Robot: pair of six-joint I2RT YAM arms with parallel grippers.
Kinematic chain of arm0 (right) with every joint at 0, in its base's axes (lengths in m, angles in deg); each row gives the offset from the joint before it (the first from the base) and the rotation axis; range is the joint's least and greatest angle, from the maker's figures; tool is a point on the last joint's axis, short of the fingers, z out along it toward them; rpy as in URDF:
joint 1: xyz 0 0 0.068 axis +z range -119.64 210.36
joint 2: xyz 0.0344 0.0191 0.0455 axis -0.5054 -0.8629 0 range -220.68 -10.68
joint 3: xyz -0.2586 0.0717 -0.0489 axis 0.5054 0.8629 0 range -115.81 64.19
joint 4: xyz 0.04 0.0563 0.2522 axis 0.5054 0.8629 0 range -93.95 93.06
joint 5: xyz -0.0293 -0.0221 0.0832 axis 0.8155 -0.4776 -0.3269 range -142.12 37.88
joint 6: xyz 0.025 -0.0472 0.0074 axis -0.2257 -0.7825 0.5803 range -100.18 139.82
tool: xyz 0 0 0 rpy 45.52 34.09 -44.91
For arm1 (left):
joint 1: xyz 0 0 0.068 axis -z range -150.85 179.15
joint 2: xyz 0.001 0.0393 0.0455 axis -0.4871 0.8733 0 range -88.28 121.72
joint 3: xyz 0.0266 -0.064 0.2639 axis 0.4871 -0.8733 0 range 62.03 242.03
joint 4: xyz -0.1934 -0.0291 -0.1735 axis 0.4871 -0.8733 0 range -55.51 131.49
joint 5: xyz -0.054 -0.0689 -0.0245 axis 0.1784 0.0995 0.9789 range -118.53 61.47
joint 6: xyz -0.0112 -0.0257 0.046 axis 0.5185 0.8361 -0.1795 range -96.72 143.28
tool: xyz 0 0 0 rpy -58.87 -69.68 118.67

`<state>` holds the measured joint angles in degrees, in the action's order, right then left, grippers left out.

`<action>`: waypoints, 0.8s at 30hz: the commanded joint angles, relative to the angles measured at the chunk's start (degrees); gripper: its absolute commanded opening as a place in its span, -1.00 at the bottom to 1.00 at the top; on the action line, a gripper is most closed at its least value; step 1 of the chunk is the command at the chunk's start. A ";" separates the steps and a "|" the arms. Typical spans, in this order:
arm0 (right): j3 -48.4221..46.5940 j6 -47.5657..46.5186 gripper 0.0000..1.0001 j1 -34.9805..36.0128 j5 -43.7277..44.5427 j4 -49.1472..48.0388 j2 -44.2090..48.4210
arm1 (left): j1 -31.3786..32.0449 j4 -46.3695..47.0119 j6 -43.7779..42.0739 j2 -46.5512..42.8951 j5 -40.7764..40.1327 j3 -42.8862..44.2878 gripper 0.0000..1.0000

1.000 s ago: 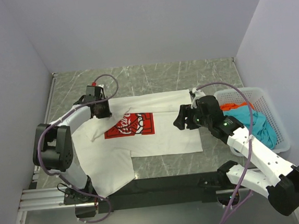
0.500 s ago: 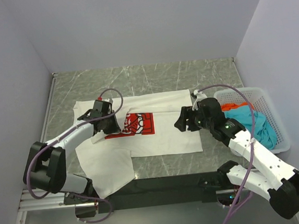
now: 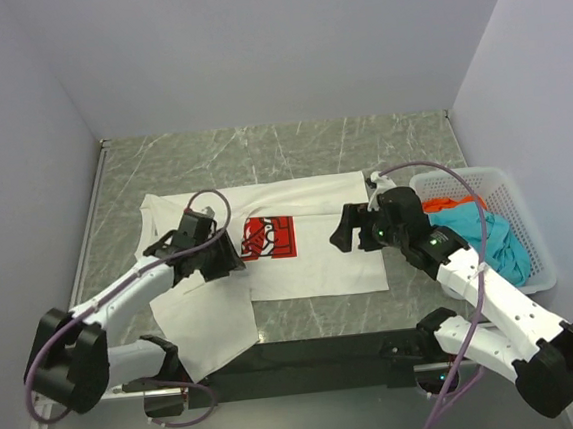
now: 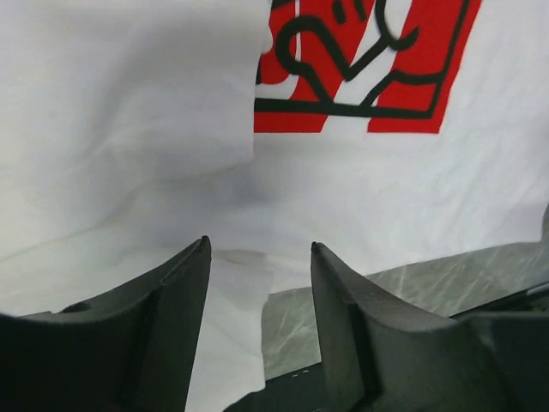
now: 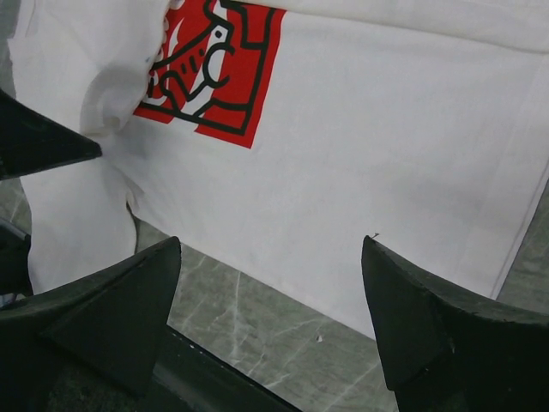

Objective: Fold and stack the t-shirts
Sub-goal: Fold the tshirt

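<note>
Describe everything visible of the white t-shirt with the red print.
The white cloth t-shirt lies spread on the grey marbled table, soft, lightly wrinkled. Its red square print faces up; a fold from the shirt's left side covers the print's left edge. The lower-left part reaches the table's near edge. The left gripper is open over the fold, the right gripper open over the right half; neither holds it.
</note>
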<state>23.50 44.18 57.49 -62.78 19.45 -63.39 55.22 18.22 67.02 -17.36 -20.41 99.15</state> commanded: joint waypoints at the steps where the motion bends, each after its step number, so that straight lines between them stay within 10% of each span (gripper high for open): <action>1: -0.26 0.34 0.85 0.29 1.24 -3.01 -0.46 | -0.83 -3.43 2.75 -4.99 -7.56 4.78 0.10; 13: -12.92 4.38 0.88 -7.96 7.14 -4.59 -18.20 | -28.15 0.76 -5.60 6.33 -12.52 14.89 0.08; 24: -31.54 7.80 0.63 -18.87 4.50 -6.96 -44.91 | -37.05 8.06 -9.98 28.82 -10.23 31.14 -0.03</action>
<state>-2.53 50.26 40.38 -58.06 14.78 -103.84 18.78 23.12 60.29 8.43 -31.36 124.37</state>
